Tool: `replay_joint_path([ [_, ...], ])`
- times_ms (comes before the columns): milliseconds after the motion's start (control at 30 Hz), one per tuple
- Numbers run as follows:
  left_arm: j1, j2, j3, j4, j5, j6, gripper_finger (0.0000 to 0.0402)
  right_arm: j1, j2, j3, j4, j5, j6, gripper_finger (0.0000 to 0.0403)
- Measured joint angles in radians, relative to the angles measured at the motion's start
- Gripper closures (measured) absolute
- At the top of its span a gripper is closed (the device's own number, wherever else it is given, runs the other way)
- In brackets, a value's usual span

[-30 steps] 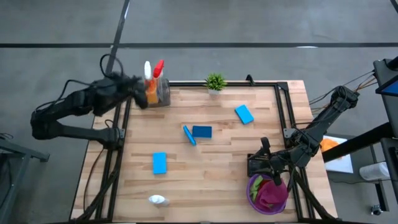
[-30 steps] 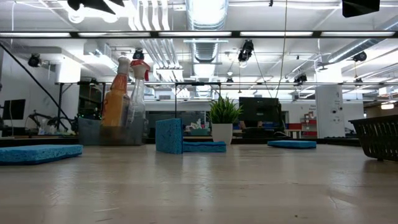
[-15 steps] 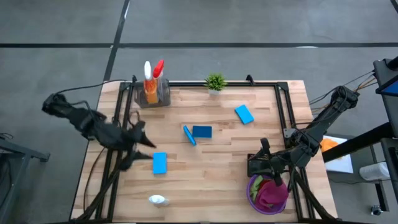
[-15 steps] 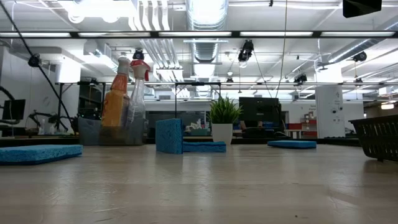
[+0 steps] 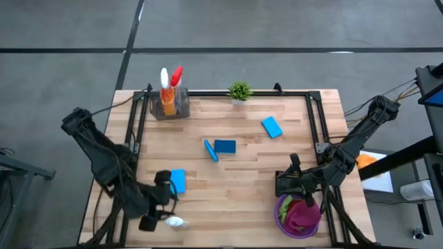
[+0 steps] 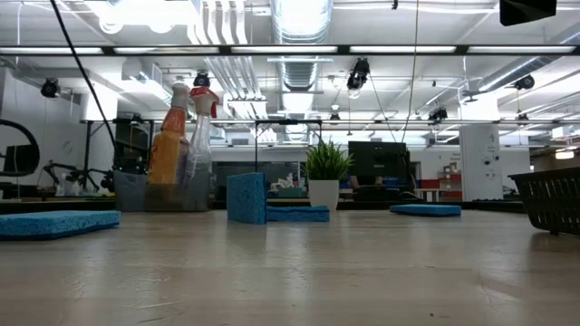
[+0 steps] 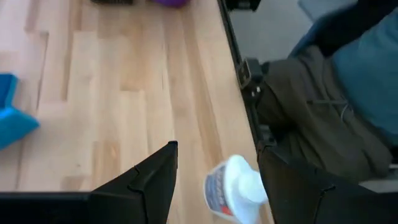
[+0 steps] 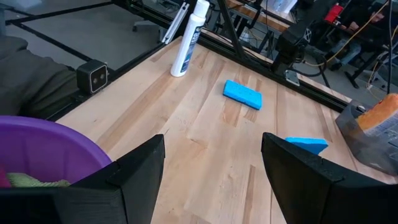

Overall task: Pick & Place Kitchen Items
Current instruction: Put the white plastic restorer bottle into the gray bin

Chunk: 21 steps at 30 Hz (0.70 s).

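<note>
A white spray bottle stands upright near the table's near-left corner. My left gripper is open just above and beside it; in the left wrist view the bottle shows between the two fingers, apart from them. Several blue sponges lie on the table, and one stands on edge. A clear bin at the far left holds an orange bottle and a red-topped one. My right gripper is open and empty beside a purple bowl that holds green and magenta cloths.
A tiny potted plant stands at the far edge. Black frame rails run along the table's sides. A person's clothing shows beyond the near edge. Bare wood lies in the table's middle.
My left arm has swung from the bin at the far left corner toward the table's near edge and come down over the white bottle. The bottles in the bin stay as they were.
</note>
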State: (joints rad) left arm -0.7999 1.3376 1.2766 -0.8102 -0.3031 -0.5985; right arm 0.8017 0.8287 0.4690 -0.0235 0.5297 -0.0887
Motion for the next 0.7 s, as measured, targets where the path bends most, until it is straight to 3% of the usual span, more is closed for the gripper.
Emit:
replay_joint_path([
  [167,-0.04,0.135,0.121,-0.138,0.0,-0.073,0.0177,0.0,0.0,0.0,0.0,0.0,0.005,0.0138],
  [433,-0.064,0.327,0.315,-0.322,0.087,-0.136,0.0177,0.0,0.0,0.0,0.0,0.0,0.007,0.0138],
  [700,-0.072,0.378,0.387,-0.398,0.094,-0.163,0.0177,0.0,0.0,0.0,0.0,0.0,0.007,0.0138],
])
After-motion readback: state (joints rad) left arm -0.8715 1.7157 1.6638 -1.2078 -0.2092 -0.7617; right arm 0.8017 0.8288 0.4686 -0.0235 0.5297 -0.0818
